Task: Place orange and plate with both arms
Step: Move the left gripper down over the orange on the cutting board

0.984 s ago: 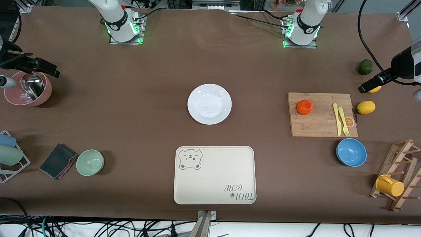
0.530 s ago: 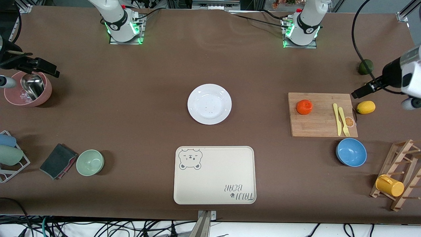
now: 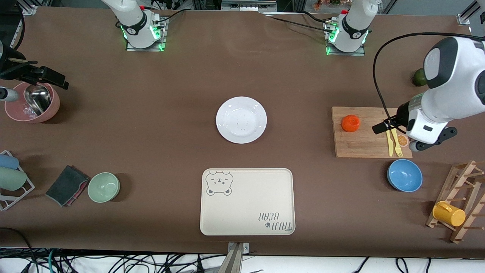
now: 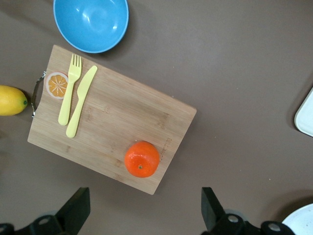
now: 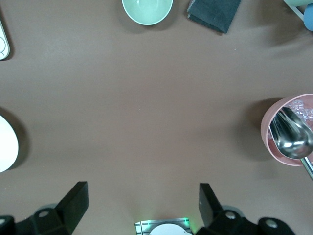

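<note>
Hovering over the cutting board, left end effector gapes wide, empty.

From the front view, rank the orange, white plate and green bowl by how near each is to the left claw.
The left claw hangs open over the cutting board.
1. Orange, on the same board.
2. White plate, mid-table.
3. Green bowl, toward the right arm's end, nearer the camera.

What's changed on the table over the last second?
The left arm swung in from the table's end; its end effector, open and empty, now hangs over the cutting board near the orange, hiding the lemons. Nothing was taken hold of. The plate, the orange, the tray and the right end effector, waiting open, stayed put.
</note>
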{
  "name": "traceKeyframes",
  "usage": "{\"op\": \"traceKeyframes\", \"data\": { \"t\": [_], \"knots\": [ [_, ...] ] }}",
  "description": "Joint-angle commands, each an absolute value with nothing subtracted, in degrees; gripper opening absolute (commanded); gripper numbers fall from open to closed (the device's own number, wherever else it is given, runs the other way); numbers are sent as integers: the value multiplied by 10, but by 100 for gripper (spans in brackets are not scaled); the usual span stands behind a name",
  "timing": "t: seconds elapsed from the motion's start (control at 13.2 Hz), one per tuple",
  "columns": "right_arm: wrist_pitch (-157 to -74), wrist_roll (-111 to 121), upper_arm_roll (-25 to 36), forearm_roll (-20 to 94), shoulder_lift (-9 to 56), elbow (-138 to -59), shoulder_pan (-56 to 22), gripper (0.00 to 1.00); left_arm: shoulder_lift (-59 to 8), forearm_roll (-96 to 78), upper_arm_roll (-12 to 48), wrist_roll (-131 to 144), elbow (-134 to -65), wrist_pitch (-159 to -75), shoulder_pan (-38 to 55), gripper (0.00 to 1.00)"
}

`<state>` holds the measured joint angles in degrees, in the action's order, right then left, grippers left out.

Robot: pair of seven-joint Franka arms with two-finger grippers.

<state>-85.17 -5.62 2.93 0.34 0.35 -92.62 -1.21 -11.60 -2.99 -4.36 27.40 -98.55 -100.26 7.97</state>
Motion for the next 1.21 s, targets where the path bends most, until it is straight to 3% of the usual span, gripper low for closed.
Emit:
{"op": "traceKeyframes", "data": {
  "t": [0.0,0.76,0.91,1.14],
  "knots": [
    [-856,-58,29,4,-4,-933,-11,100,-140,-40,-49,267,-998,-1005,98,100],
    [-856,-58,29,4,-4,-933,-11,100,-144,-50,-49,178,-1228,-1270,97,100],
    [-856,-58,29,4,-4,-933,-11,100,-156,-50,-48,168,-1258,-1321,98,100],
    [-856,-58,29,4,-4,-933,-11,100,-160,-50,-47,167,-1266,-1324,98,100]
  ]
}}
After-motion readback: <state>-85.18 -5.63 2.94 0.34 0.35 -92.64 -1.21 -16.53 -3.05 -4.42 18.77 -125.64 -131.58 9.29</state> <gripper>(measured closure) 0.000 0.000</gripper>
